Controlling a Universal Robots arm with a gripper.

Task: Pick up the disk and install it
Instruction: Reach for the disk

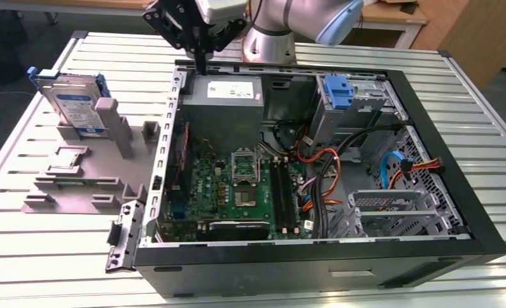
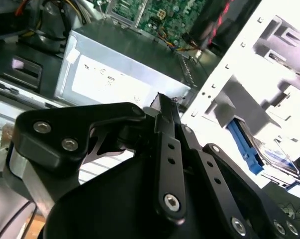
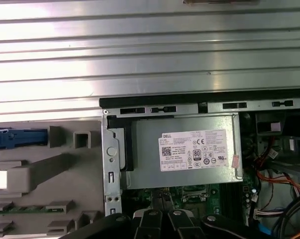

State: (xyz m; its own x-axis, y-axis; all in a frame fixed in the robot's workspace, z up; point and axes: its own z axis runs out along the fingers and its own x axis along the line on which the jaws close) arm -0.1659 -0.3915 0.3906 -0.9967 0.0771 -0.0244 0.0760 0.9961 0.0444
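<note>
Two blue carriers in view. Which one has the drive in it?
The disk upright on the grey fixture, outside the case: white-and-blue label. The blue bracket inside the case shows none.

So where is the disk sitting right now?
The disk stands upright at the exterior view's left, in the grey fixture beside the open computer case, apart from the gripper.

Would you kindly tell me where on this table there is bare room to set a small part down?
The table is bare at the exterior view's lower left, near the grey fixture, and along that view's right, beside the computer case. Inside the case, cables crowd the space.
</note>
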